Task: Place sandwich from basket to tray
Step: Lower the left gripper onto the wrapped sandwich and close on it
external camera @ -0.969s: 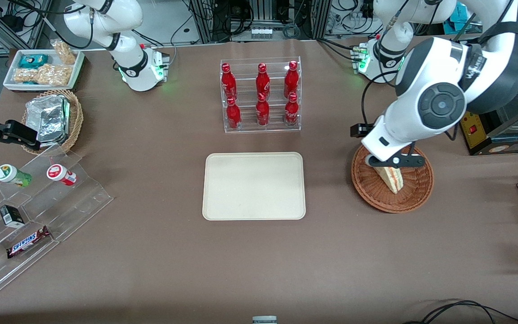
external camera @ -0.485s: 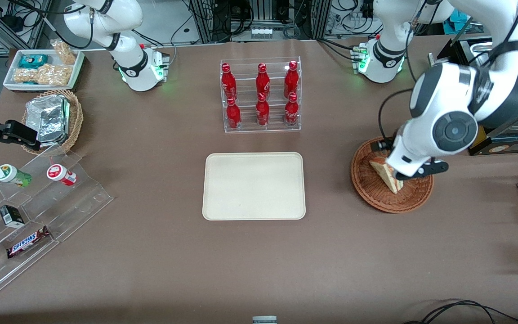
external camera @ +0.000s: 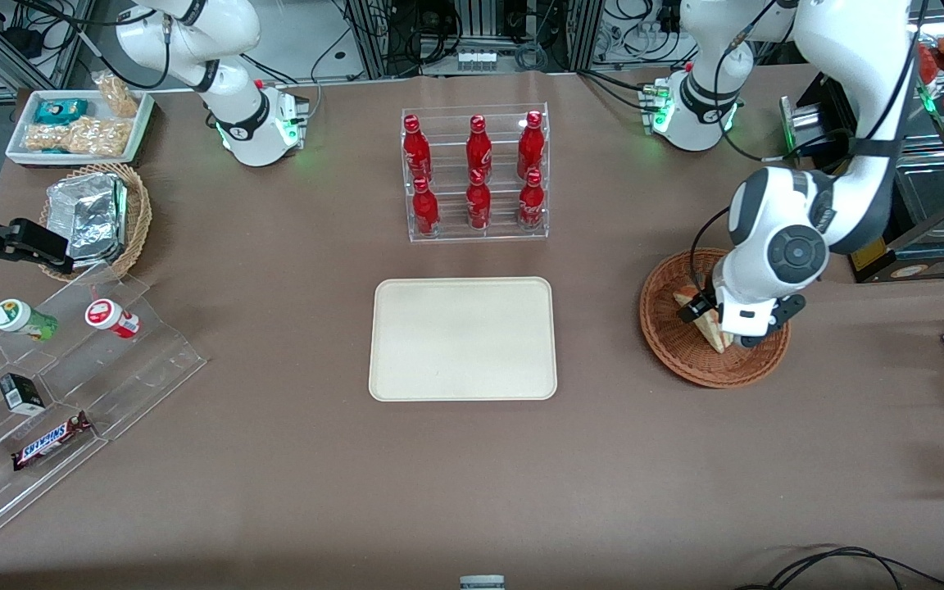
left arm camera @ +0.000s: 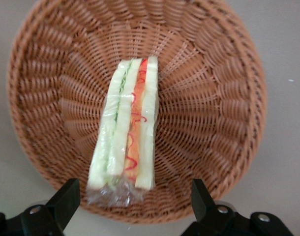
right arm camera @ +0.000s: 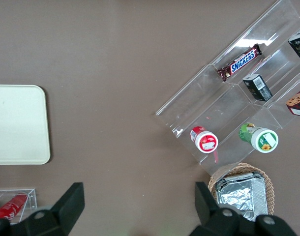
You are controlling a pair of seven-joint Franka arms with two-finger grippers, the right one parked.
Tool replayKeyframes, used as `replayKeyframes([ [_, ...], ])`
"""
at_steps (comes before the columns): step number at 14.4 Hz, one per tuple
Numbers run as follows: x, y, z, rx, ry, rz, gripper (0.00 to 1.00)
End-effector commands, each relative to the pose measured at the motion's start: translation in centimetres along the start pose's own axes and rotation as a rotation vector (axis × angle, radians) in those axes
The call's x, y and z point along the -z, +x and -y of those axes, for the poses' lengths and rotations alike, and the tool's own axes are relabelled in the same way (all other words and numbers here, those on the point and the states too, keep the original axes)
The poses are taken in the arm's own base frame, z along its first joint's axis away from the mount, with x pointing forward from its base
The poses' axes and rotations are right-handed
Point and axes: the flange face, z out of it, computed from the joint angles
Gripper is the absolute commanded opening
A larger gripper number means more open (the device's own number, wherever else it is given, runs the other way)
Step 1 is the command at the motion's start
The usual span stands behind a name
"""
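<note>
Sandwich (left arm camera: 126,128) is still in the basket (left arm camera: 228,98), lying on edge across the woven floor, bread slices and red-orange/green filling layers facing up. It's in clear film; a crumpled bunch of wrap sticks out at one end.

Gripper (left arm camera: 133,204) hangs directly over the basket, above the bunched-wrap end of the sandwich. Fingers (left arm camera: 66,199) are spread wide, one on each side of the wedge, nothing between them touching yet. In the front view the gripper (external camera: 714,324) sits low over the basket (external camera: 685,360), with the sandwich (external camera: 705,319) partly hidden under the wrist.

Handling guess:
- light, soft, crushes easily; bread will squash under a hard clamp
- film looks slick, so a grip on the wrap alone may slip or just peel
- layers could shear apart if pinched along the filling plane

Best hold, I think: across the two outer bread faces, near mid-length of the wedge rather than the thin tip, moderate force. Basket wall is low, should not block the fingers.

Tray (external camera: 462,338) sits on the tabletop well apart from the basket, toward the parked arm's end, nothing on it.
</note>
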Motion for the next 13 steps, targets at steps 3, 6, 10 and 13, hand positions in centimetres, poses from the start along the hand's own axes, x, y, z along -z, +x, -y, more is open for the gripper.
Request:
replayKeyframes([
  [3, -1.2, 1.3, 1.7, 0.064, 0.007, -0.001, 1.0],
  [6, -2.8, 1.9, 1.2, 0.065, -0.003, -0.003, 1.0],
  [10, -3.3, 2.2, 0.8, 0.049, 0.002, 0.002, 0.12],
  [13, -1.4, 1.6, 0.6, 0.024, -0.011, -0.028, 0.09],
])
